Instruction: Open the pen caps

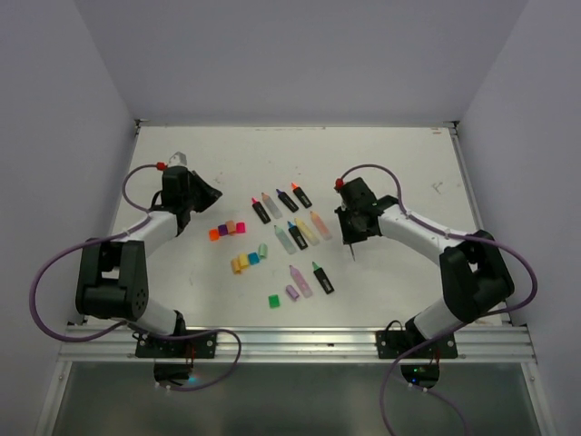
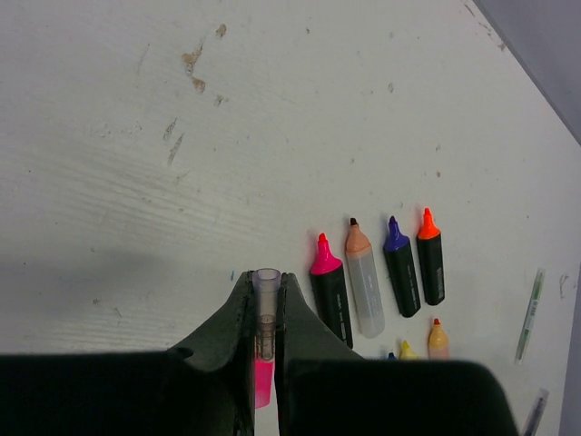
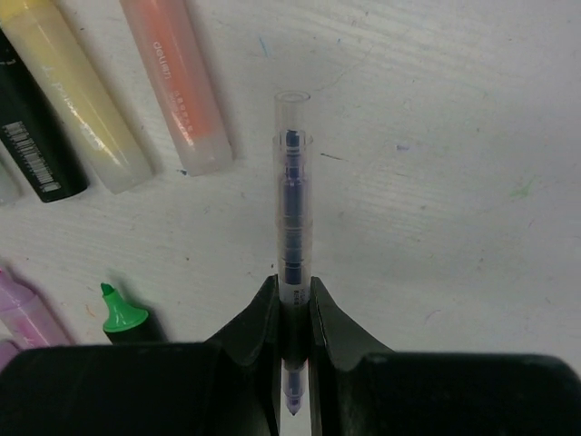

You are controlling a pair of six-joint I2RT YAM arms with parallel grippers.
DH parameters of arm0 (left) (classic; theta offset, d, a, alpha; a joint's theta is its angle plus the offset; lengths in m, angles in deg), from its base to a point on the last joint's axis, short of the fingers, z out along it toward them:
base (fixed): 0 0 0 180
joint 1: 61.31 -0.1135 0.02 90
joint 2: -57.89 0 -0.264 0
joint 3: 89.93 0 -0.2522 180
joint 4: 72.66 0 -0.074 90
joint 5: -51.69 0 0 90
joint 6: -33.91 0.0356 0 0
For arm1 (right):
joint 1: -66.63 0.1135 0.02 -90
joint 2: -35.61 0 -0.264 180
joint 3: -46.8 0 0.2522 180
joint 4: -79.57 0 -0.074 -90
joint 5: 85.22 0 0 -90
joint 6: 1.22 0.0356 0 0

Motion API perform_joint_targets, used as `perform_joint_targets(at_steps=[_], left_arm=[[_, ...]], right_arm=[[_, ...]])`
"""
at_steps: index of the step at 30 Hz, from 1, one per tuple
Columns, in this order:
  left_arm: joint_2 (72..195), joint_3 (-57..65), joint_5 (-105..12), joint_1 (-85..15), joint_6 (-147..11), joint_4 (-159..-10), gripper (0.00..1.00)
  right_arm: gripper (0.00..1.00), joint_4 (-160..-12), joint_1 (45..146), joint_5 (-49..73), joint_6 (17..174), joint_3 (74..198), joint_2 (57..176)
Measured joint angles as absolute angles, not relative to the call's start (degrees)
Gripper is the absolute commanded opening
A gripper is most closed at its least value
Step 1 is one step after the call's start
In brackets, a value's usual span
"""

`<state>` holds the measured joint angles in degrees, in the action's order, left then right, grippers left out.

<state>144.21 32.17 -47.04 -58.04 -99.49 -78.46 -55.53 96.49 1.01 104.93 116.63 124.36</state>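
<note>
The loose pen caps (image 1: 229, 229) lie in small clusters mid-counter (image 1: 272, 154), just left of the uncapped highlighters (image 1: 290, 222). On either side an arm reaches inward, elbow bent. The left fingers (image 2: 238, 318) pinch a short clear tube (image 2: 266, 291). The right fingers (image 3: 263, 318) clamp a thin clear pen (image 3: 291, 209) near its tip. Held so near one end, that slim pen looks liable to swivel or slip out.

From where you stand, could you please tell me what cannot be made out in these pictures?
- Left wrist view: the left pincer hides the lower end of the clear tube it grips; pen or cap, I cannot tell.
- Right wrist view: the right pincer, shut on a thin pen, hides most of the green highlighter.
- Top view: the pen caps are too small to show any detail.
</note>
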Motion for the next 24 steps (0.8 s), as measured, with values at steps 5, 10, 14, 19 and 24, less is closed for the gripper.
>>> perform_joint_targets(at_steps=[5, 10, 14, 19, 24], left_arm=[[145.7, 32.2, -46.6, -58.3, -99.5, -78.5, 0.0], [148.1, 32.0, -46.8, -58.8, -99.3, -78.5, 0.0], [150.5, 31.4, -46.8, -59.2, -98.8, -79.0, 0.0], [151.2, 31.2, -46.9, -59.7, -98.6, -79.2, 0.0], [152.2, 31.2, -47.9, -59.7, -98.8, -78.4, 0.0]], right_arm=[[0.0, -54.0, 96.6, -2.3, 104.0, 121.5, 127.6], [0.0, -54.8, 96.6, -4.8, 102.3, 136.0, 138.2], [0.0, -55.6, 96.6, -7.8, 99.2, 149.2, 148.9], [0.0, -59.2, 96.6, -8.6, 95.7, 157.0, 157.6], [0.0, -66.7, 96.6, -7.5, 95.2, 159.2, 162.4]])
